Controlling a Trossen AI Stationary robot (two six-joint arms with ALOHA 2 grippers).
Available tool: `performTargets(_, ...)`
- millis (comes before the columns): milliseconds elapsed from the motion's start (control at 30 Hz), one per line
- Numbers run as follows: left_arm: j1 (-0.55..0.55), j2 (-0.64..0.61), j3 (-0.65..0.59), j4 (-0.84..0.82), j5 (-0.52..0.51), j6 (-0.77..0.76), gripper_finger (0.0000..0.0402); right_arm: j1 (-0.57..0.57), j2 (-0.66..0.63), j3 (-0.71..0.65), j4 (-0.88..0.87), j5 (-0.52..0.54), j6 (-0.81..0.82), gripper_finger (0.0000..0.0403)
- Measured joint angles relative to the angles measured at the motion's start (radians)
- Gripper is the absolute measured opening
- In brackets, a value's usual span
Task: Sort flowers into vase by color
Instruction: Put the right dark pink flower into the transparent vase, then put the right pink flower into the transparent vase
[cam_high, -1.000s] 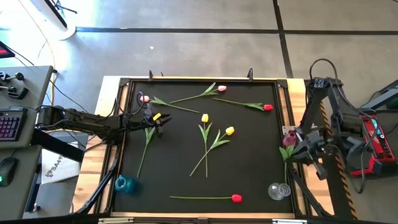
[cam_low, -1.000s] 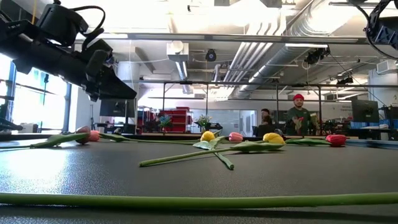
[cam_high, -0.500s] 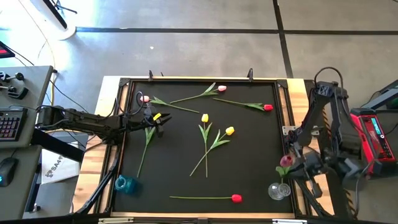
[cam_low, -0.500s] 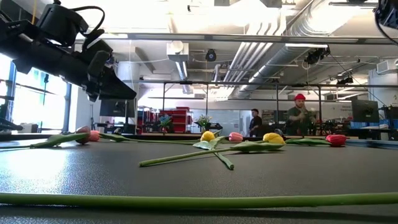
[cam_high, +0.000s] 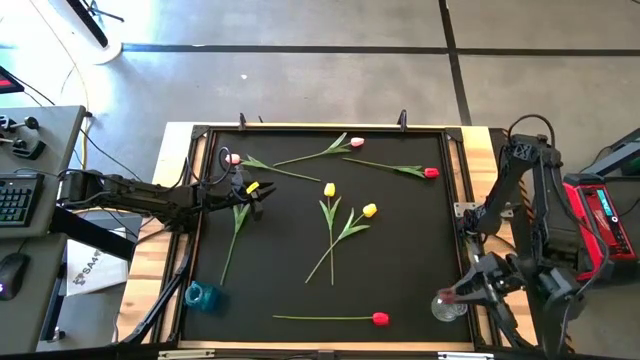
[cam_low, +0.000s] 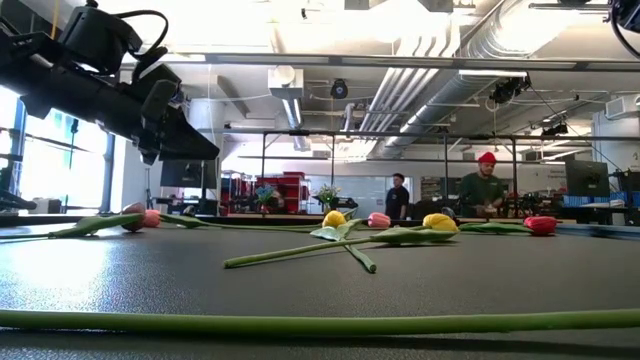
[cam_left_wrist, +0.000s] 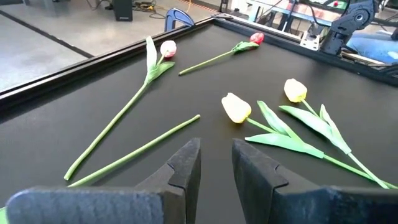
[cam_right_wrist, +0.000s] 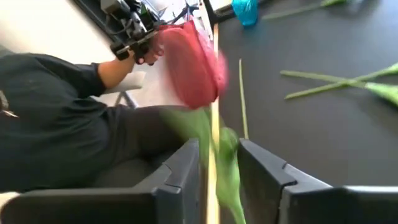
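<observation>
Tulip (cam_right_wrist: 189, 65) between right tool's (cam_right_wrist: 219, 180) parted fingers

We see seven tulips lying flat on the desk, two pink (cam_high: 356, 143) at the far edge, two yellow (cam_high: 369, 210) mid-mat, two red (cam_high: 380, 318), an eighth dark pink tulip (cam_right_wrist: 191, 65) upright over the clear vase (cam_high: 447, 307).

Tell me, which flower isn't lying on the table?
The dark pink tulip at the right gripper, over the clear vase. All other tulips lie flat on the mat.

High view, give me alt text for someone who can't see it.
The right gripper has let go of a pink tulip over the clear vase at the black table's edge; the left gripper waits among scattered tulips.
</observation>
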Motion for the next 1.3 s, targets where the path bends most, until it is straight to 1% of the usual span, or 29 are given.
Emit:
performTargets(200,0.0,0.0,0.0,0.0,0.0,0.0,0.0081,0.0,-0.021,0.0,0.046,-0.064,0.025,0.0112)
performTargets(300,0.0,0.0,0.0,0.0,0.0,0.0,0.0081,0.0,-0.036,0.0,0.114,-0.075,-0.033,0.0113)
performTargets(400,0.0,0.0,0.0,0.0,0.0,0.0,0.0081,0.0,-0.059,0.0,0.195,-0.041,-0.146,0.0113)
performTargets(533,0.0,0.0,0.0,0.0,0.0,0.0,0.0081,0.0,-0.093,0.0,0.265,0.044,-0.293,0.0113)
performTargets(667,0.0,0.0,0.0,0.0,0.0,0.001,0.0081,0.0,-0.132,0.0,0.293,0.18,-0.385,0.0113)
performTargets(733,0.0,0.0,0.0,0.001,0.0,0.001,0.0081,-0.006,-0.151,0.0,0.293,0.282,-0.403,0.0113)
performTargets(900,0.0,0.0,0.0,0.0,0.0,0.032,0.0081,-0.053,-0.196,0.0,0.289,0.577,-0.414,0.0113)
performTargets(967,0.0,0.0,0.0,0.0,0.0,0.055,0.0081,-0.085,-0.217,0.0,0.288,0.651,-0.435,0.0113)
performTargets(1100,0.0,0.0,0.0,0.0,-0.001,0.124,0.0081,-0.173,-0.258,0.0,0.288,0.684,-0.494,0.0113)
performTargets(1300,0.001,0.0,0.0,0.004,-0.001,0.202,0.0081,-0.369,-0.282,0.0,0.271,0.684,-0.56,0.0113)
